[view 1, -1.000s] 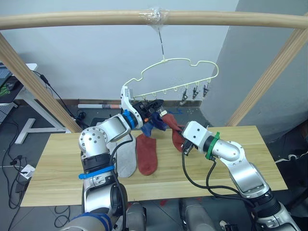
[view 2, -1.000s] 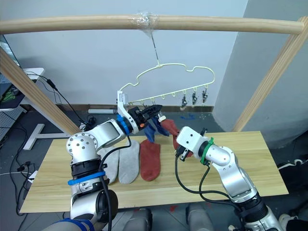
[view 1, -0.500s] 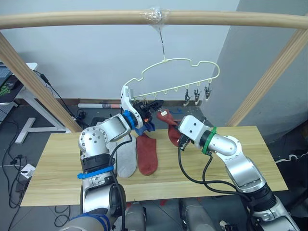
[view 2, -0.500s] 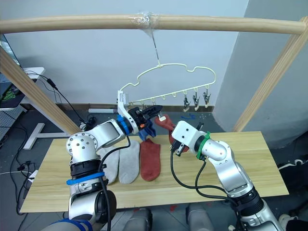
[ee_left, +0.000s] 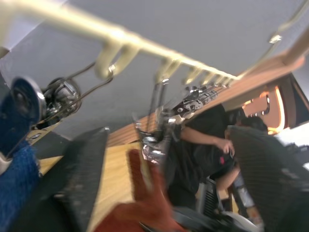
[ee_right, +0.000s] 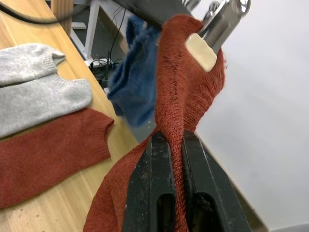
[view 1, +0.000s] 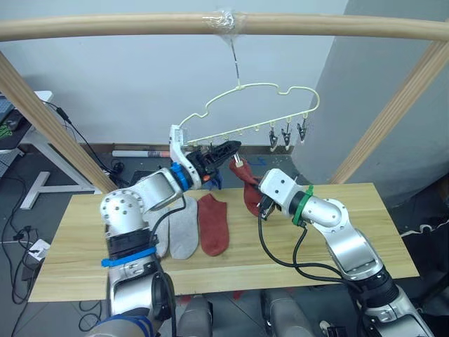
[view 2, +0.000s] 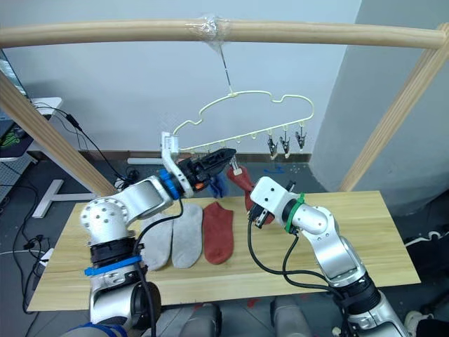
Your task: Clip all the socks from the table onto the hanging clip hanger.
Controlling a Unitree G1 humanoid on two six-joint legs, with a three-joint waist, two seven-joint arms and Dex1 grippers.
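Note:
The cream clip hanger [view 1: 259, 88] hangs from the wooden bar. A rust-red sock [view 1: 249, 186] hangs by its top edge from one clip [ee_right: 203, 50]. My right gripper [ee_right: 169, 137] is shut on this sock lower down, above the table [view 1: 337, 232]. My left gripper [ee_left: 169, 140] stands open on either side of that clip, its fingers [ee_left: 82, 179] wide apart. A blue sock [ee_right: 135, 82] hangs from a clip to its left, behind the left gripper [view 1: 231, 149]. Two grey socks [view 1: 184, 228] and a second rust-red sock [view 1: 214, 223] lie flat on the table.
The wooden top bar [view 1: 140, 27] and two slanted posts [view 1: 56, 133] [view 1: 393, 112] frame the workspace. Three free clips [view 1: 286, 133] hang at the hanger's right end. A person in dark clothes [ee_left: 203, 140] is beyond the table in the left wrist view.
My left gripper has opened and let go of the clip, which now holds the rust-red sock's top. The right gripper raised the sock towards the clip and still holds it.

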